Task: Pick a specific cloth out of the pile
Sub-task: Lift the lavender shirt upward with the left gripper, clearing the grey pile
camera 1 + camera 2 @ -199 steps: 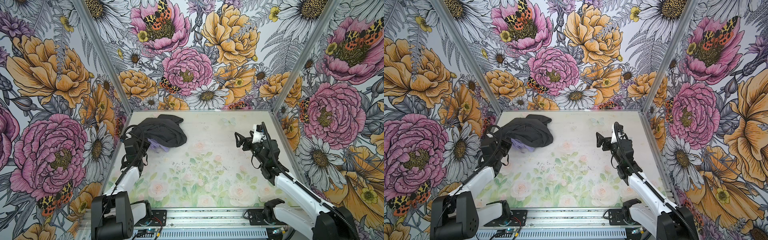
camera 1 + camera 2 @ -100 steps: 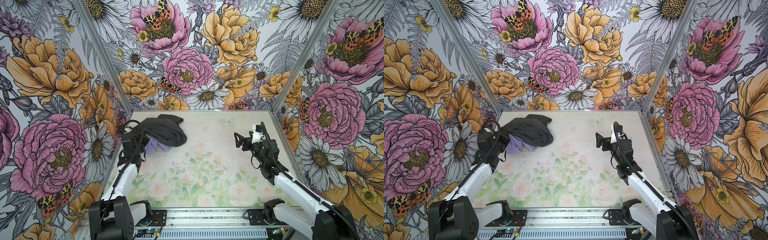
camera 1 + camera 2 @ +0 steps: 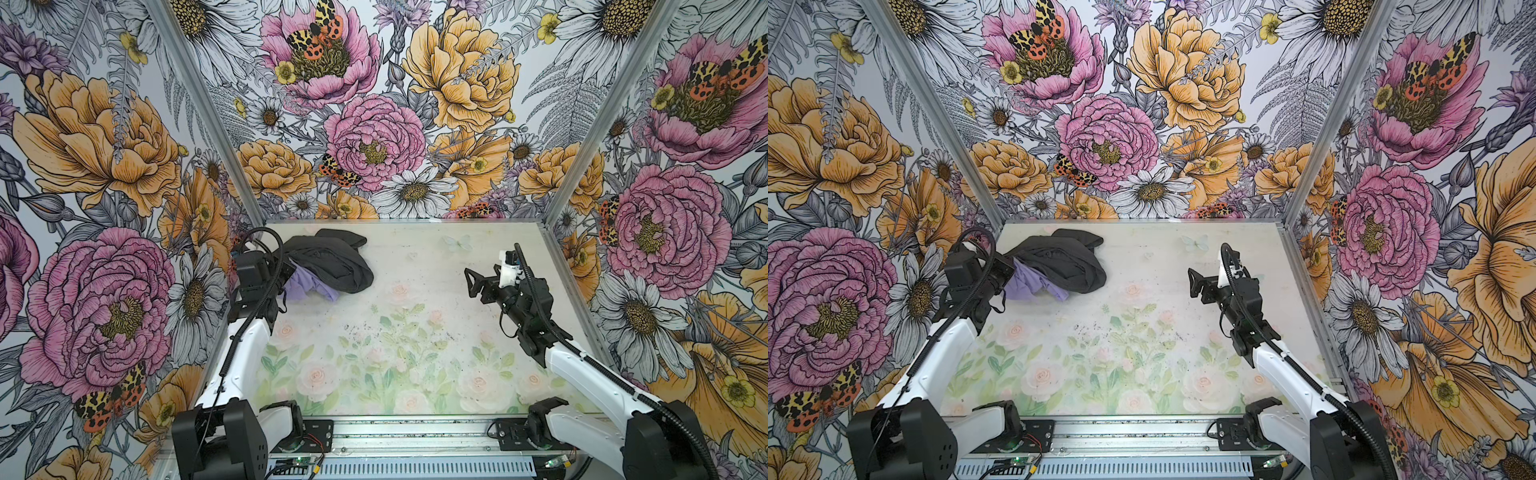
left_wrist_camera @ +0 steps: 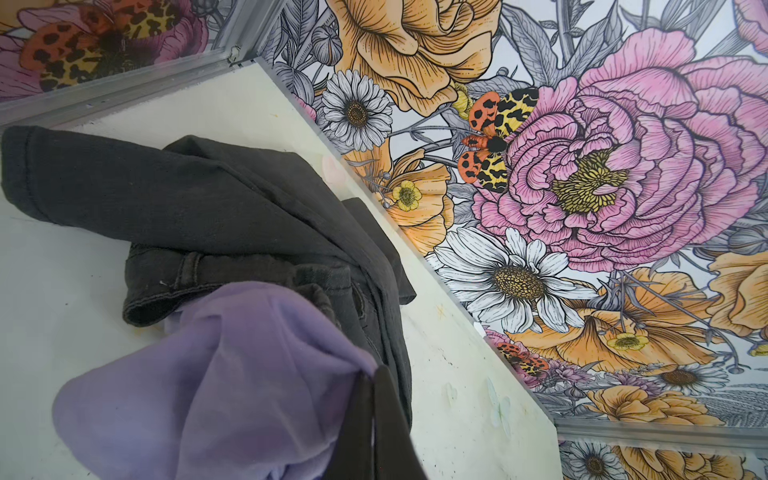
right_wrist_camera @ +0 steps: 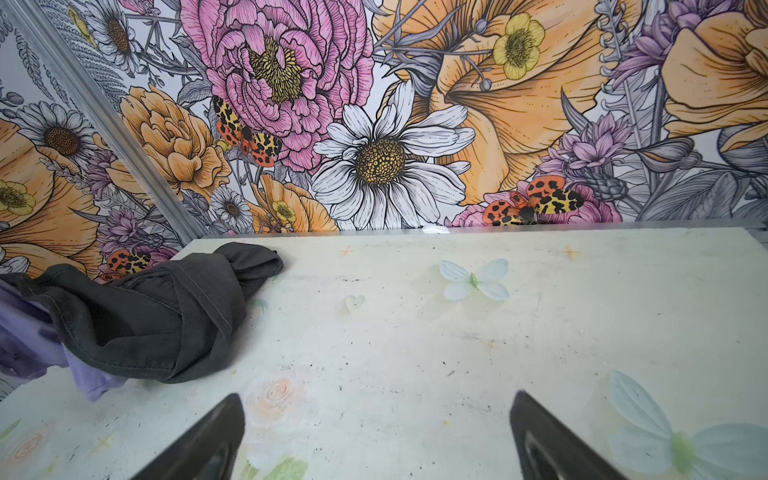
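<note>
1. In both top views the lavender T-shirt (image 3: 309,286) lies at the far-left of the table (image 3: 415,332), mostly buried under the black garments (image 3: 332,262), with only a purple fold showing at the near edge of the pile. The left gripper (image 3: 286,274) sits right at that fold. Its fingertips are hidden by its own body here, so the grip cannot be read from these views.

2. Also from above, the right gripper (image 3: 1196,282) hangs well apart from the pile over bare table, jaws spread and holding nothing. It is best kept clear, or used to pin the black cloth if that starts to travel.

3. In the left wrist view the left gripper (image 4: 370,399) is clenched on a bunched peak of the lavender T-shirt (image 4: 232,374), and the fabric is drawn up into a tent toward the fingers (image 4: 361,415). A black waistband (image 4: 232,274) drapes across the purple cloth behind the pinch. The pull should probably go low and toward the near side, away from that overlap, and slowly, so the shirt slides out rather than dragging the pile along.

4. In the right wrist view the right gripper (image 5: 374,436) shows both fingers wide apart above empty table. The black garments (image 5: 158,320) cover most of the purple cloth (image 5: 25,336), so expect friction. A thin pinch may slip if it is jerked.
</note>
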You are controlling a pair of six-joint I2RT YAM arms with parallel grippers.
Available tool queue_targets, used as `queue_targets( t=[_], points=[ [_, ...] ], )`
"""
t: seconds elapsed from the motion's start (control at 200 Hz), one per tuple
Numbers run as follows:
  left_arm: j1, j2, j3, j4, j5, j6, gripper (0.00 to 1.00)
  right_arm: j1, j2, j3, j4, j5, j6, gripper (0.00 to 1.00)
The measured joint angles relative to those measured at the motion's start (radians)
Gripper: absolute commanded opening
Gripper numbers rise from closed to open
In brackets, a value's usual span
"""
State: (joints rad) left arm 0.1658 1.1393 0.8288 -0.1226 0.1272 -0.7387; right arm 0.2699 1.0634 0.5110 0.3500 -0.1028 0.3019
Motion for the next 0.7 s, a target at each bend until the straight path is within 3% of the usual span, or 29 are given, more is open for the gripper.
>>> queue_targets(
  t=[0.295, 0.701],
  points=[
    [-0.007, 0.008, 0.125, -0.129, 0.000, 0.127, 0.00, 0.009, 0.007, 0.000, 0.002, 0.000, -0.007, 0.99],
    [-0.023, -0.039, 0.135, -0.170, 0.000, 0.213, 0.00, 0.027, 0.014, 0.000, 0.003, -0.008, -0.026, 1.00]
  ],
)
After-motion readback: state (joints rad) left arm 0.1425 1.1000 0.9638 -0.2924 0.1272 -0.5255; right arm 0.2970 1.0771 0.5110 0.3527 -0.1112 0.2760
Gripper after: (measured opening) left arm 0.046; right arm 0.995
